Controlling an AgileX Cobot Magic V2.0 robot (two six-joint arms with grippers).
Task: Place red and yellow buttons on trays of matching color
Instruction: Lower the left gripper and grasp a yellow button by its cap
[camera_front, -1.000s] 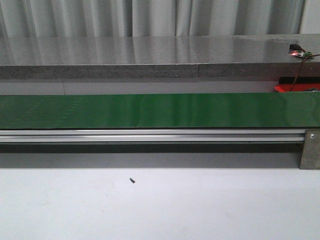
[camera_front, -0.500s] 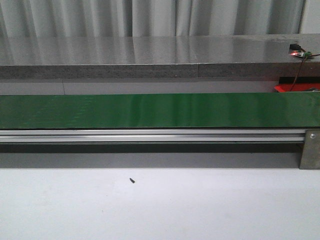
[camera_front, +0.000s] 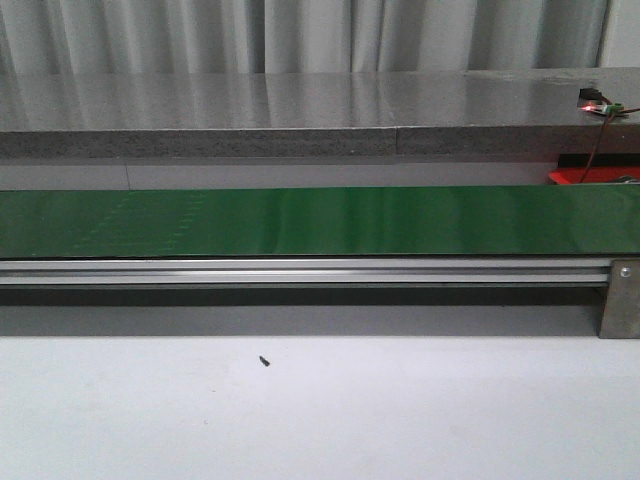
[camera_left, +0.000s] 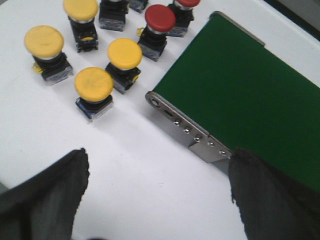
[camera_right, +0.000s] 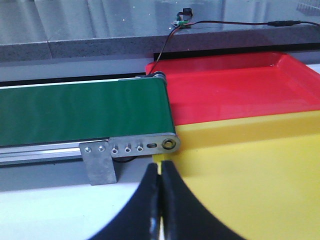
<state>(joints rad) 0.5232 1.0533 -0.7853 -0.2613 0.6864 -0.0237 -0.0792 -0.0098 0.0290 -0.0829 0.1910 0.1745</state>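
Left tool, fingers apart, above bare white table near yellow and red mushroom-head push buttons beside the green conveyor belt end; right tool, fingers together, at the yellow plastic tray edge.

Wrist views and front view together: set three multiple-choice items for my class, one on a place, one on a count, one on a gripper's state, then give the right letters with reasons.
1. Where do the push buttons stand?
A. on the belt
B. on the white table beside the belt's end
C. in the red tray

2. How many yellow-capped buttons show in the left wrist view?
A. two
B. four
C. six

3. How is the right gripper?
A. shut, empty
B. wide open
C. holding a button

Answers:
1 B: the buttons stand on the white table, off the green belt.
2 B: four yellow caps show there.
3 A: the right gripper has its fingers together over the yellow tray.
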